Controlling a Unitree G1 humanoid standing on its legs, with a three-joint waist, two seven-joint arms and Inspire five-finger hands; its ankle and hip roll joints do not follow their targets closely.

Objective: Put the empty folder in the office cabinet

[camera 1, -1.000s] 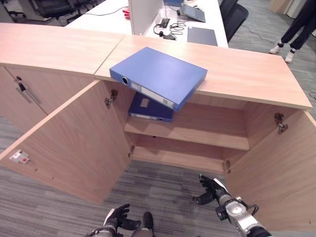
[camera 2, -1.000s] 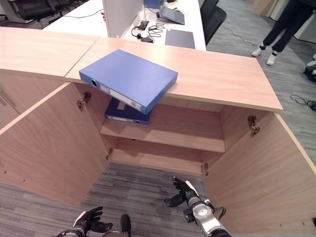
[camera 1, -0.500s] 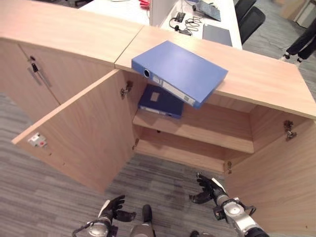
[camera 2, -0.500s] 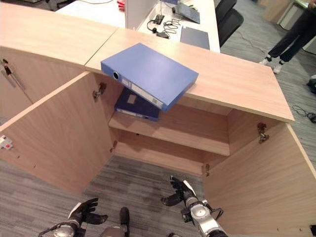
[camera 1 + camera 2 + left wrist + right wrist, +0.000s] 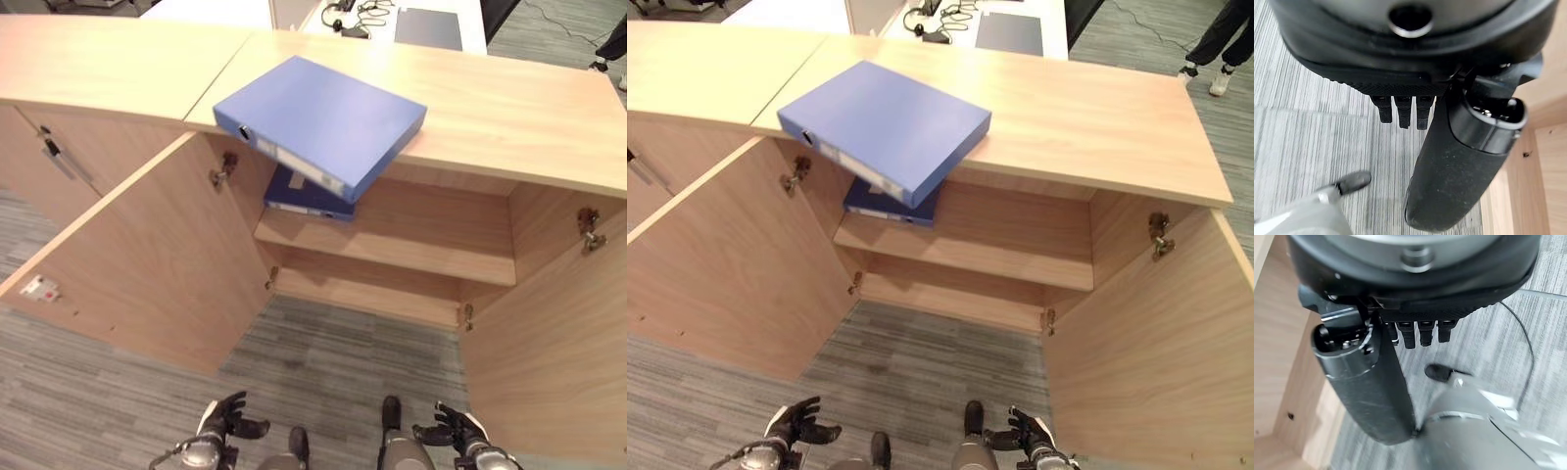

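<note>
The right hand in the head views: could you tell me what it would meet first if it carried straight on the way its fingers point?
Probably nothing soon: the right hand hangs open and low, its fingers pointing across the grey striped carpet floor.

The left robot hand (image 5: 223,423) is mostly black, with slim, segmented fingers, and it sits on a silver-grey wrist (image 5: 196,453) with a rounded metal cap. Seen from its own wrist, the housing is a glossy dark dome with a round, metal-rimmed socket (image 5: 1410,17) and a finely ribbed strip along its edge. The thumb (image 5: 1449,186) is thick, matte and faintly speckled. The right robot hand (image 5: 453,431) is built the same way, with square-tipped black fingers (image 5: 1420,333), a scuffed dark thumb (image 5: 1371,391) and a pale patch near the knuckles.
</note>
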